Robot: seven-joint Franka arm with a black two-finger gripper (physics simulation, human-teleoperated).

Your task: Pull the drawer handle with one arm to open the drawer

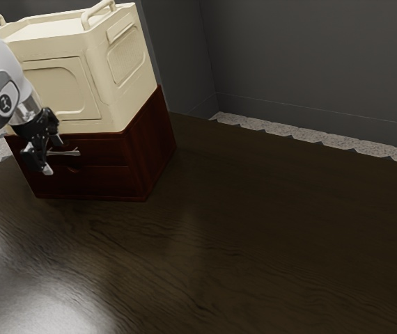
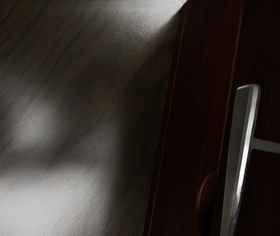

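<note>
Handle (image 1: 72,152) is at the front of the cabinet (image 1: 158,142), its long axis level along the face, bar standing off on a post. Tabletop (image 1: 219,236) extends out from the cabinet's lower edge. My pincer (image 1: 53,156) slants downward before the cabinet, fingers (image 1: 47,168) spread apart by the handle.

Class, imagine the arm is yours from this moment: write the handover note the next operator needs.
Gripper: open, fingers apart, at the metal bar handle, not closed on it.
Where things are: the handle is on the upper drawer of the dark red wooden cabinet; a cream case sits on top.
Done: hand brought to the handle.
Left: grip the handle, then pull. The drawer looks shut.
</note>
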